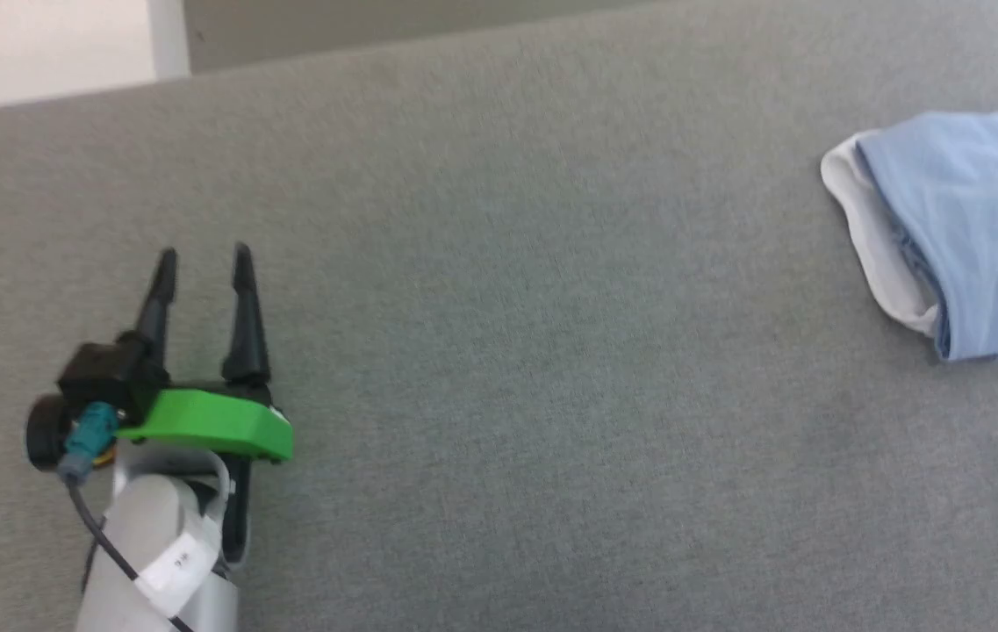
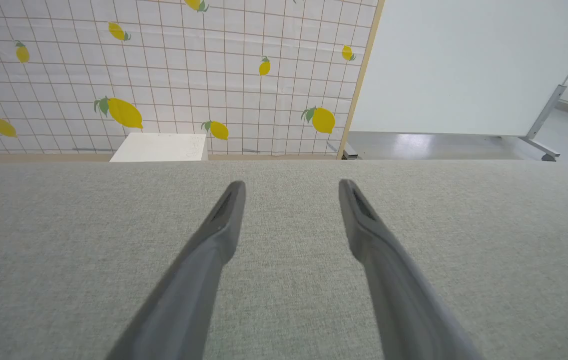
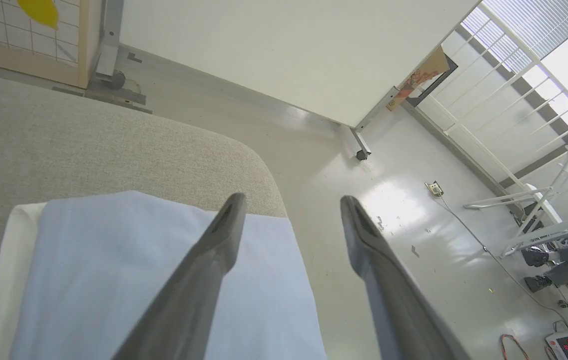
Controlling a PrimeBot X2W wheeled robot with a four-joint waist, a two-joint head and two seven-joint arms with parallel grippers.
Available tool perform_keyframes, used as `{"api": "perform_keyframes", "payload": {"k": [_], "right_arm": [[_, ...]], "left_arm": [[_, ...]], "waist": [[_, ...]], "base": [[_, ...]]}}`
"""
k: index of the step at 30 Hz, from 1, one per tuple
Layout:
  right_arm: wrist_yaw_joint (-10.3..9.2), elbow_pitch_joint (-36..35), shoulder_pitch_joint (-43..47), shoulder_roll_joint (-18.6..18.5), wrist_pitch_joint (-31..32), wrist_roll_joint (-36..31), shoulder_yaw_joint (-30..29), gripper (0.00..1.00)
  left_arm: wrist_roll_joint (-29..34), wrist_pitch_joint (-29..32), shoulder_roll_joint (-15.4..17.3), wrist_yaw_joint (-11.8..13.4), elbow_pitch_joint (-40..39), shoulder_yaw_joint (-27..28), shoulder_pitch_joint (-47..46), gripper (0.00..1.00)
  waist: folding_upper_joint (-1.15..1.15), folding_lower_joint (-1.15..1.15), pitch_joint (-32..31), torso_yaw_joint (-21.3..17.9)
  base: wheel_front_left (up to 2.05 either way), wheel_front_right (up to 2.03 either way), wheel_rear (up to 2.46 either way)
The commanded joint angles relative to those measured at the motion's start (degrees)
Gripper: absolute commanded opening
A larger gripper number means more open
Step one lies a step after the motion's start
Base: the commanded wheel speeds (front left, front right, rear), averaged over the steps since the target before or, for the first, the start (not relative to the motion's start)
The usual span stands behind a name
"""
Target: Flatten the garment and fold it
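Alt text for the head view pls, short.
A folded light blue shirt with a white collar lies on a grey fabric surface at the picture's right edge, partly cut off. The left tool is at lower left, open and empty, well apart from it.

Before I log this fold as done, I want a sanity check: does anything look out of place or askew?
The garment lies folded but far off to the right, at the rounded corner of the grey table. In the right wrist view its edge may overhang. The white collar pokes out along one side.
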Motion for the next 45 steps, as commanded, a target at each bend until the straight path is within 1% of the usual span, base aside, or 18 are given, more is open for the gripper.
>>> {"api": "perform_keyframes", "payload": {"k": [1, 6, 10, 13, 18, 21, 26, 29, 37, 45], "right_arm": [[-0.11, -1.2, 1.6, 0.7, -1.1, 1.4, 0.3, 1.00], [-0.11, -6.9, 6.9, 3.4, -4.1, 7.2, 1.0, 1.00], [-0.11, -14.9, 13.0, 7.3, -5.3, 11.4, 2.4, 1.00], [-0.11, -19.9, 17.0, 9.3, -5.9, 13.8, 3.0, 1.00], [-0.11, -27.7, 24.7, 14.1, -6.0, 15.8, 4.7, 1.00], [-0.11, -30.7, 28.4, 16.1, -6.3, 16.0, 6.3, 1.00], [-0.11, -31.9, 32.8, 18.6, -7.2, 16.8, 6.6, 1.00], [-0.11, -31.2, 36.2, 19.9, -7.8, 16.7, 6.5, 1.00], [-0.11, -30.0, 39.4, 20.1, -8.3, 17.0, 7.7, 1.00], [-0.11, -31.1, 40.3, 20.1, -7.7, 18.4, 7.9, 1.00]], "left_arm": [[-0.6, -0.4, -0.4, 0.1, 0.6, -0.4, 0.9, 1.00], [-1.4, -0.6, -1.3, -0.1, 2.6, -1.3, 2.5, 1.00], [-2.1, -0.7, -1.9, -0.1, 3.5, -2.0, 3.9, 1.00], [-2.5, -0.7, -2.1, -0.4, 4.4, -2.7, 4.5, 1.00], [-3.5, -0.7, -2.6, -0.6, 5.5, -3.5, 5.1, 1.00], [-3.5, -0.7, -2.7, -0.7, 5.8, -4.1, 5.5, 1.00], [-3.6, -0.7, -3.0, -0.8, 6.3, -4.8, 6.3, 1.00], [-4.0, -0.7, -3.1, -0.9, 6.6, -5.4, 7.0, 1.00], [-4.9, -0.8, -3.2, -0.9, 7.1, -5.7, 8.2, 1.00], [-5.5, -0.8, -3.3, -0.7, 7.2, -5.7, 8.6, 1.00]], "waist": [[0.00, 0.00, -7.0, 3.1], [0.00, 0.00, -11.2, 5.9], [0.00, 0.00, -13.5, 8.1], [0.00, 0.00, -14.5, 9.5], [0.00, 0.00, -16.1, 11.4], [0.00, 0.00, -16.5, 12.0], [0.00, 0.00, -17.5, 12.8], [0.00, 0.00, -18.2, 13.5], [0.00, 0.00, -18.8, 14.0], [0.00, 0.00, -18.7, 13.8]], "base": [[0.00, 0.00, 0.00], [0.00, 0.00, 0.00], [0.00, 0.00, 0.00], [0.00, 0.00, 0.00], [0.00, 0.00, 0.00], [0.00, 0.00, 0.00], [0.00, 0.00, 0.00], [0.00, 0.00, 0.00], [0.00, 0.00, 0.00], [0.00, 0.00, 0.00]]}}
